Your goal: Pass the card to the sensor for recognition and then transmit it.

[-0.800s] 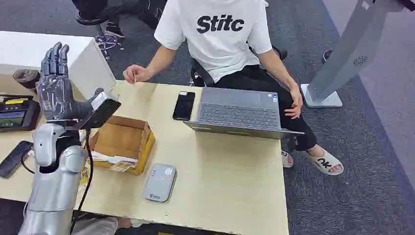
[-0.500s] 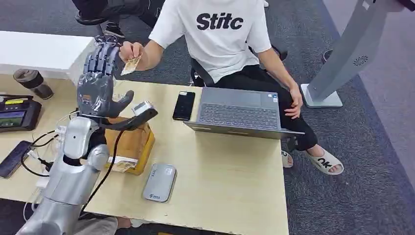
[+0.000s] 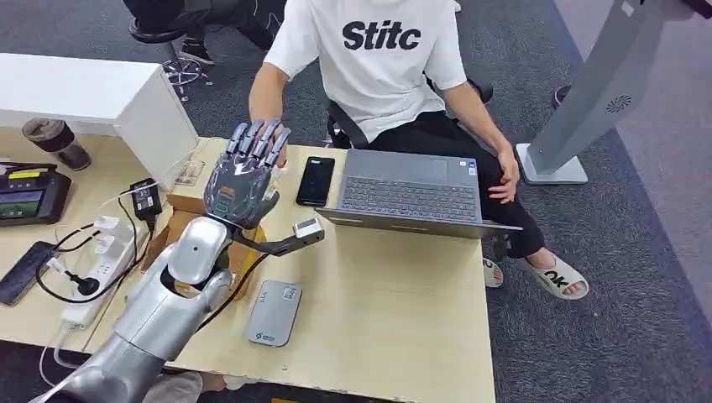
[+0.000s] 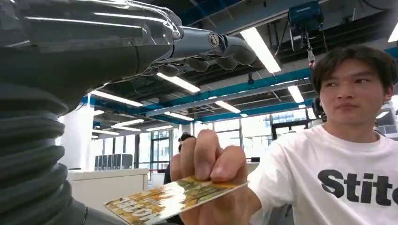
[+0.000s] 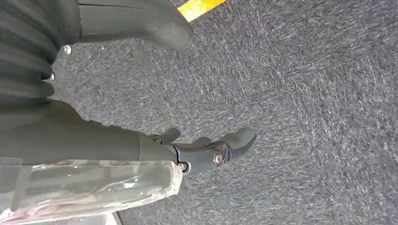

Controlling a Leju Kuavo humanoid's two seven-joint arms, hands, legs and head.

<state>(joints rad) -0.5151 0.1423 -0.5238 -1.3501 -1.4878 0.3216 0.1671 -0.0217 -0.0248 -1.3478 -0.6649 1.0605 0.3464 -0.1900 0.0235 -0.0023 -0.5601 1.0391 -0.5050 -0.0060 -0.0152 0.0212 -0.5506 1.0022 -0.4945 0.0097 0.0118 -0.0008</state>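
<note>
card pinched by person's hand, left hand spread empty beside it, laptop near

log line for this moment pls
left hand: open, raised toward person | card: in person's hand | right hand: empty, over carpet

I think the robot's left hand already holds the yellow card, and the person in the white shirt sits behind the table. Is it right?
Not quite. The person's hand holds the yellow card; the left hand is open and empty, as the left wrist view shows. The person does sit behind the table.
</note>
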